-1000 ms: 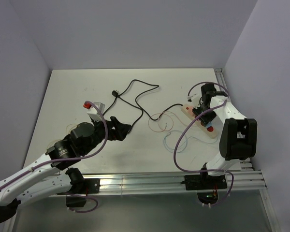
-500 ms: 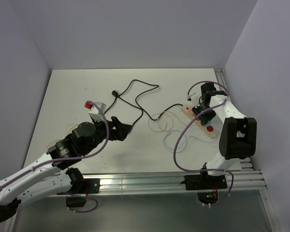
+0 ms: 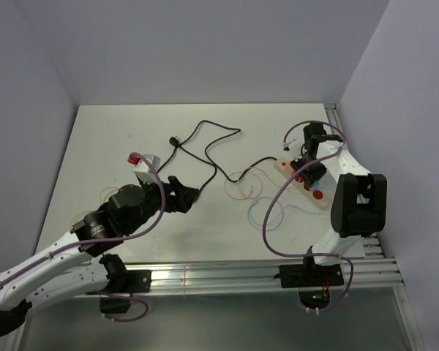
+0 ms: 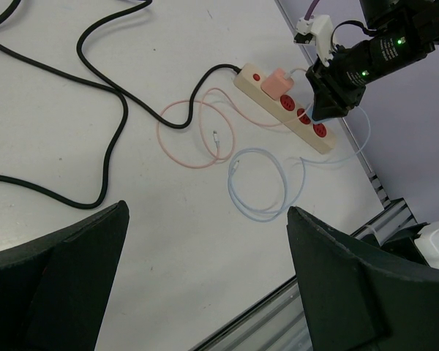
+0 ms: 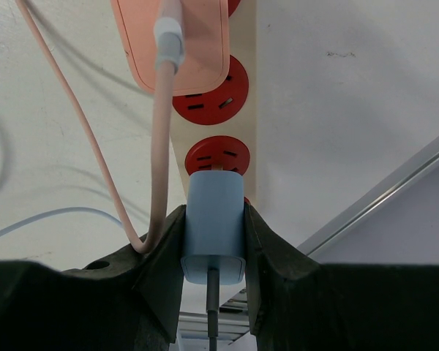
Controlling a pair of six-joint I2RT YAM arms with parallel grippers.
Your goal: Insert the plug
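Right wrist view: I see my right tool (image 5: 214, 256) closed around a light blue plug (image 5: 214, 208), one dark finger against each side, with a thin cord leaving the plug's back end.
Plug position: its front end sits over the near rim of a red socket (image 5: 218, 155) on the cream power strip (image 5: 249, 88). I cannot tell whether the prongs have gone in.
Only in this view: the slot marks in the sockets, and a pink cable (image 5: 161, 146) running just beside the plug.
Sockets and contents: one holds a pink adapter (image 5: 197, 51); the two red ones nearest the plug show bare slots.
Left wrist view: my left tool (image 4: 206, 219) is spread wide with nothing in it, hanging above the white surface (image 4: 168, 241).
Also in this view: the whole strip at once, with the pink cable and a pale blue cable (image 4: 257, 190) lying in loops beside it.
Top view: a black cord (image 3: 205, 139) winds across the middle. The left tool is well apart from the strip, which lies near the right edge under the right arm.
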